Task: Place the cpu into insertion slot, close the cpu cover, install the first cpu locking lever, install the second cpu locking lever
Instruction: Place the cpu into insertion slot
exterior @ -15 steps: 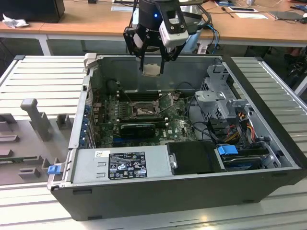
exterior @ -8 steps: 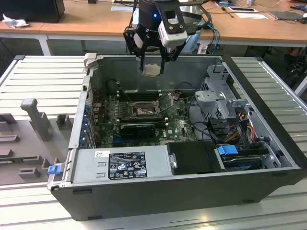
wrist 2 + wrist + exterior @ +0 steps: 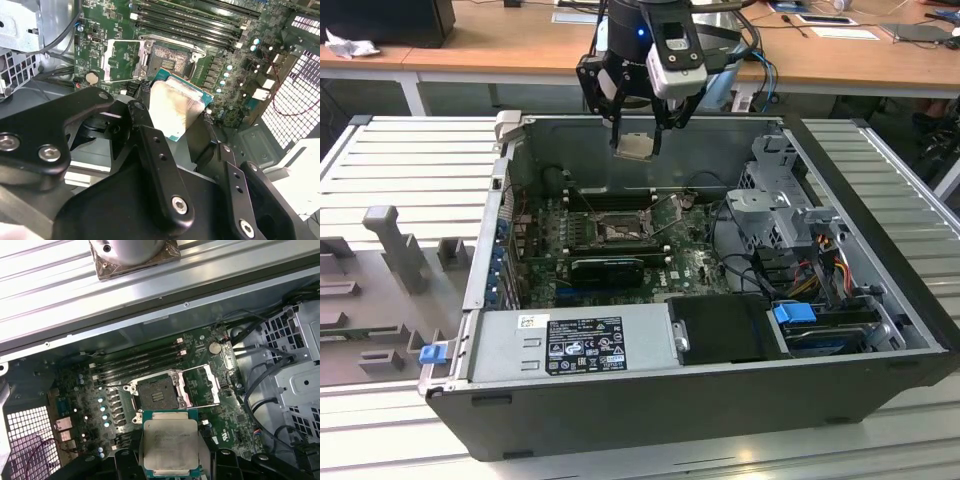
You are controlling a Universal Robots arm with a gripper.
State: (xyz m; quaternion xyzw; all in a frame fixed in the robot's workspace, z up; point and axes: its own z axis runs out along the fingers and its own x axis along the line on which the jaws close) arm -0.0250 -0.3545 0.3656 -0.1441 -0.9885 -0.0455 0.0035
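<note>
Nothing is seated yet. The fingers [image 3: 142,122] are clenched on two opposite edges of the chip [image 3: 634,147], which hangs in the air well above the socket [image 3: 620,232], about level with the rim of the computer case [image 3: 880,200]. In both wrist views the chip [image 3: 177,107] [image 3: 170,447] shows its pale metal top, roughly level and square to the socket [image 3: 157,395].

The socket [image 3: 170,57] is bare and dark in the middle. The cover [image 3: 202,386] is swung open and lies just beside the socket, hinged along one edge. So I judge all four steps are left: seating the chip, closing the cover, and both levers.

For room, the space straight above the socket is free. The memory slots [image 3: 140,362] run near the socket on the side towards the case wall. The open cover [image 3: 122,60] takes up one flank. The drive cage [image 3: 295,370] and its cables [image 3: 260,385] sit beyond the cover, well apart from the socket. The socket's raised metal frame is the tight edge.
</note>
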